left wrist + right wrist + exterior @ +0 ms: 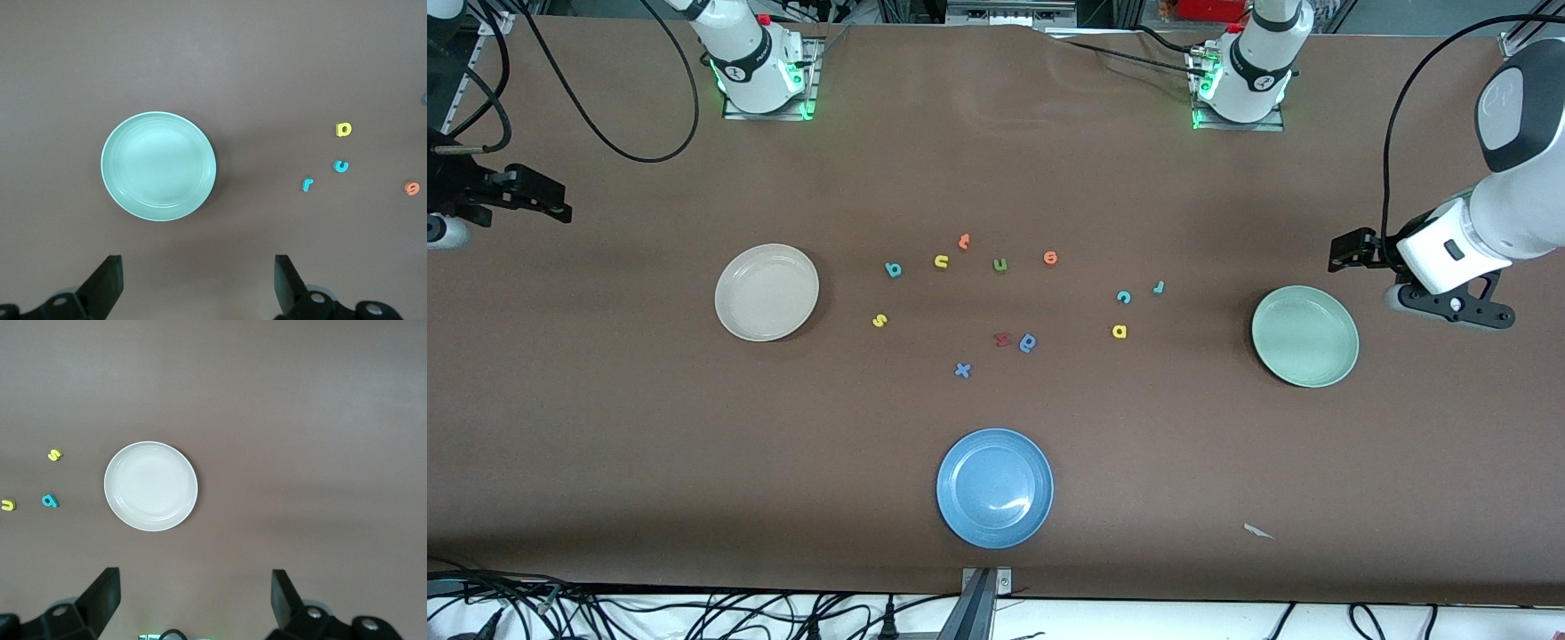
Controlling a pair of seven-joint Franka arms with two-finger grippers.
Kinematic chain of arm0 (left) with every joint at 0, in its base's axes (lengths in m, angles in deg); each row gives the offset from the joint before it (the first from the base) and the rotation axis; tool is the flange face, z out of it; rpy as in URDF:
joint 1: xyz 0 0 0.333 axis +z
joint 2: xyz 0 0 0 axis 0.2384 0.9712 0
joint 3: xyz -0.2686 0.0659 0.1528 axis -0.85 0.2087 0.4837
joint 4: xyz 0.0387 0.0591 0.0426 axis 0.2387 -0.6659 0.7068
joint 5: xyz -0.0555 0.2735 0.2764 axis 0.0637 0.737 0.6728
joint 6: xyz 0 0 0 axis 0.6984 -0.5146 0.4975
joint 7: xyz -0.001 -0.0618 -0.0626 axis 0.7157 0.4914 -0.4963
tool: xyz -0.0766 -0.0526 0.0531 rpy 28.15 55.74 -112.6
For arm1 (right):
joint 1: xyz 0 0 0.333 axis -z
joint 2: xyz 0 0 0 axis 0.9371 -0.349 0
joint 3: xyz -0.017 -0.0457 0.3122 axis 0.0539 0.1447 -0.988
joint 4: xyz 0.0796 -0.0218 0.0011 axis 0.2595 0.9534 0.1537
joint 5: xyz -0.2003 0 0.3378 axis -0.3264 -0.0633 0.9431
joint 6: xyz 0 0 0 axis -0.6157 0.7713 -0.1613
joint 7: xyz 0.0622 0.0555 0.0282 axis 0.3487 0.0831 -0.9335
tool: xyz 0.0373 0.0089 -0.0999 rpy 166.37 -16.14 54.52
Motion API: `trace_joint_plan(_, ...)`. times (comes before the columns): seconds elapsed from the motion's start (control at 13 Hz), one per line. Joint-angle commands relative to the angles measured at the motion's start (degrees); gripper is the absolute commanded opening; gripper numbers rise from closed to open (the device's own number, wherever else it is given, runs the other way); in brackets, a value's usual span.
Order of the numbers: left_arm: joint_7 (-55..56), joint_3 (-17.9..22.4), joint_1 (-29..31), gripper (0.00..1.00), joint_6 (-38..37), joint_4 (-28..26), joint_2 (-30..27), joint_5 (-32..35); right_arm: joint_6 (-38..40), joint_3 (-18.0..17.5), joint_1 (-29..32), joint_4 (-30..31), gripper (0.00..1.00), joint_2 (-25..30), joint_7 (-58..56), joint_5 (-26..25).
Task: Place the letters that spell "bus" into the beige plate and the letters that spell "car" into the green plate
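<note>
The beige plate (766, 292) (151, 486) lies toward the right arm's end, with the teal b (893, 269) (49, 500), yellow-orange u (941, 261) (7, 505) and yellow s (879, 321) (55, 455) on the table beside it. The green plate (1304, 336) (159, 166) lies toward the left arm's end, with the teal c (1123, 297) (341, 166), teal-blue r (1159, 286) (307, 184) and yellow a (1120, 332) (343, 129) beside it. Both plates hold nothing. My left gripper (1352, 251) (198, 280) hovers open over the table beside the green plate. My right gripper (534, 197) (195, 597) hovers open over the table's end by the beige plate.
A blue plate (995, 488) sits nearer the front camera. Other letters lie mid-table: orange t (964, 241), green u (1000, 265), orange o (1050, 258), a red letter (1002, 339), a blue a/q (1028, 342), a blue x (962, 370). A paper scrap (1258, 531) lies near the front edge.
</note>
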Motion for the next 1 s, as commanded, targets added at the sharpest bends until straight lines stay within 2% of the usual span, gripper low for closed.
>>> trace_joint_plan(0.0, -1.5, 0.1, 0.2, 1.00, -0.5, 0.3, -0.1, -1.7, 0.9, 0.0, 0.0, -0.6, 1.00, -0.1, 0.6, 1.1)
trace_joint_plan(0.93, -0.6, 0.0, 0.0, 1.00, -0.5, 0.8, -0.2, -1.3, 0.9, 0.1, 0.1, -0.6, 1.00, -0.2, 0.5, 1.3)
